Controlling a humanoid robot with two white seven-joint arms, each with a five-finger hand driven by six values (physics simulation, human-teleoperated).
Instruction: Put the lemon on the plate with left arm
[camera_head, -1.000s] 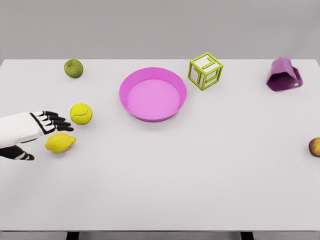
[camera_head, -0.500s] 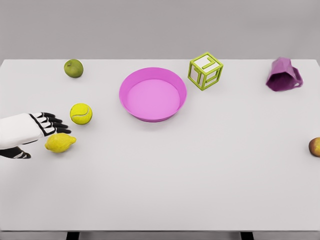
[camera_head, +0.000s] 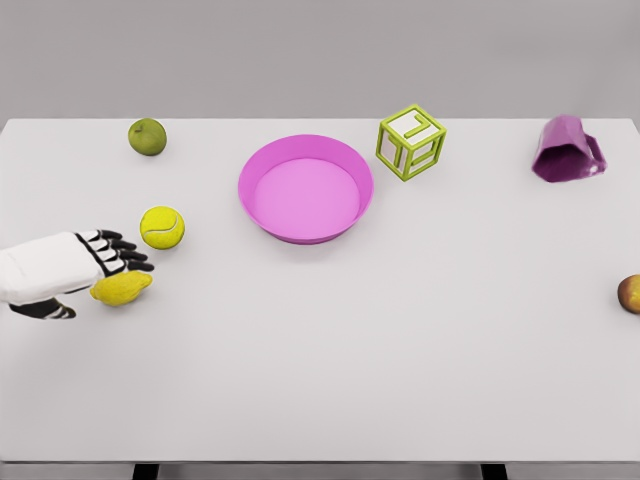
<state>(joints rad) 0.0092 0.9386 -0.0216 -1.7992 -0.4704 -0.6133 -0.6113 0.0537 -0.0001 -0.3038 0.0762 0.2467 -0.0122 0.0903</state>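
Left hand sat over the lemon, fingers spread, nothing gripped; pink plate well apart.

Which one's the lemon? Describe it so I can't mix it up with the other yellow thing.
Start at the pink plate and go left toward the table's left edge. The lemon lies under the left hand. Unlike the round tennis ball just behind it, it is oval with a pointed tip.

Tennis ball, lime, green cube, purple cup.
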